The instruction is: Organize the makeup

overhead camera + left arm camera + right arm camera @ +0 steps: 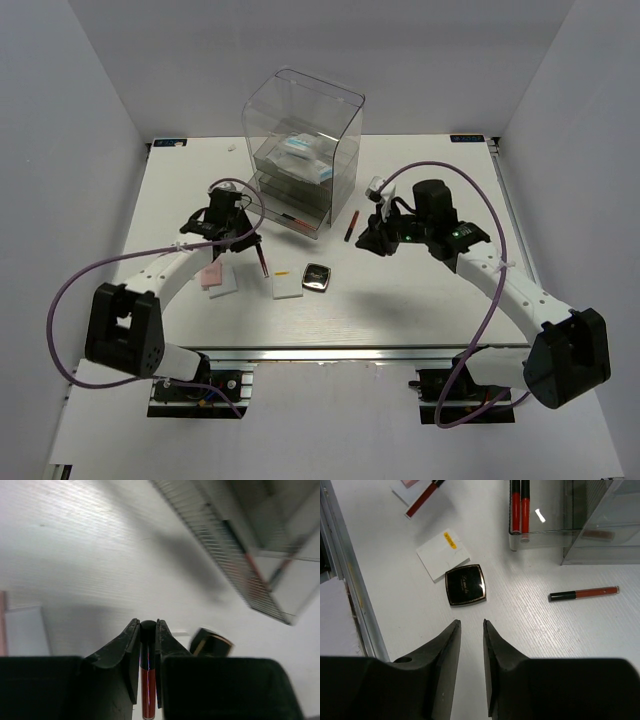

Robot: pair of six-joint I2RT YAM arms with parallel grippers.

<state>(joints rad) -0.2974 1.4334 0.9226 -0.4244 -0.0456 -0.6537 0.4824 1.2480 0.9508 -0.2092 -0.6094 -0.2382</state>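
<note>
My left gripper (250, 240) is shut on a dark-red stick with a black cap (262, 262), held just above the table; the left wrist view shows the stick (147, 680) clamped between the jaws. A pink pad (210, 271) and a white pad (226, 281) lie under that arm. A white pad with a yellow label (286, 284) and a black square compact (317, 276) lie in the middle. Another stick (352, 226) lies right of the drawer box. My right gripper (471, 622) is open and empty, above the table near the compact (465, 584). Two white packets (305, 155) sit inside the box.
The tall clear drawer box (345, 110) stands at the back centre. Its bottom drawer (540, 532) is pulled out and holds two red sticks (520, 505). White walls enclose the table; a metal rail (330, 352) runs along the near edge.
</note>
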